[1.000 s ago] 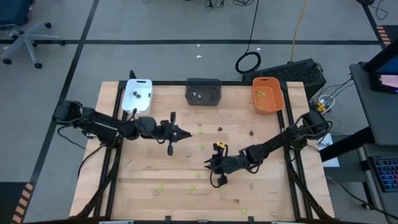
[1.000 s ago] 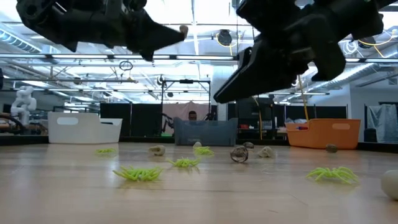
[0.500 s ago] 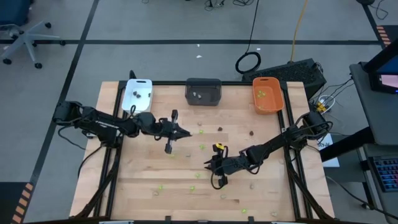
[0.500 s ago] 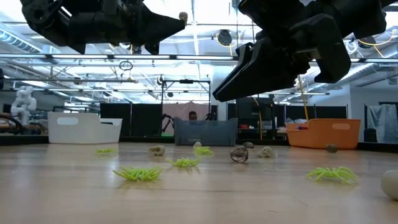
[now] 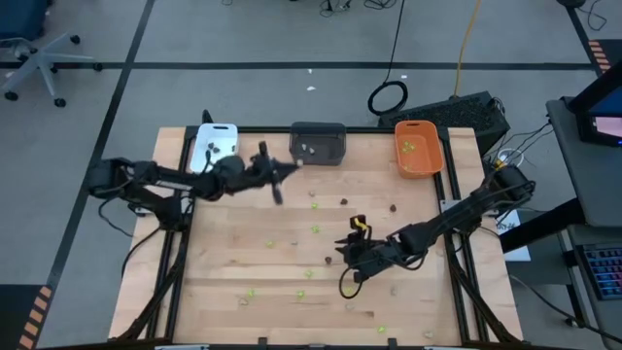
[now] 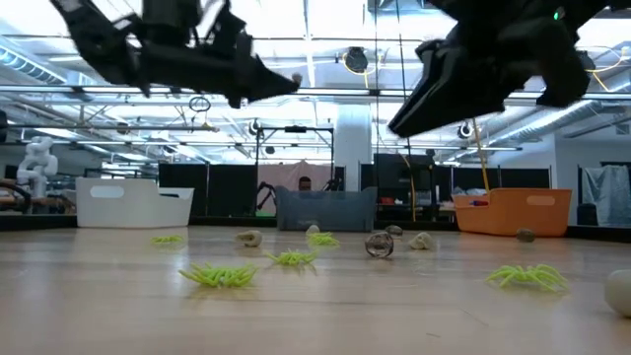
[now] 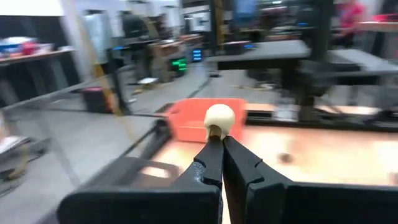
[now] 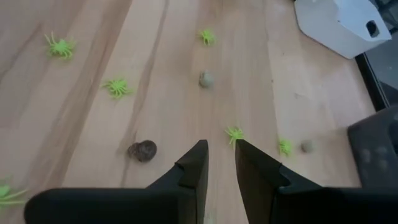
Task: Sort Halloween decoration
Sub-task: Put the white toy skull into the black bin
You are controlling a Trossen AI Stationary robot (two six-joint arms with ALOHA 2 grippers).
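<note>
Jaws first: the left gripper is pinched tight on a pale beige-grey piece, a small round bead sitting right at its fingertips. The right gripper has its two fingers a narrow gap apart with nothing between them.

From overhead, the left gripper is out near the far edge of the table, between the white tray and the dark grey tray, its tip just beside the grey tray's near left corner. At table level it hangs high above the wood, the pale piece showing at its tip. The orange tray sits at the far right; the left wrist view looks straight at it beyond the held piece.

The right gripper hovers over the middle of the table, toward the near side, above the surface. A dark brown-black piece lies just off to one side of its fingers, and a lime green piece lies just ahead of them.

Lime green pieces are scattered across the boards, more pale pieces lie among them, and a few pieces already lie in each tray.
</note>
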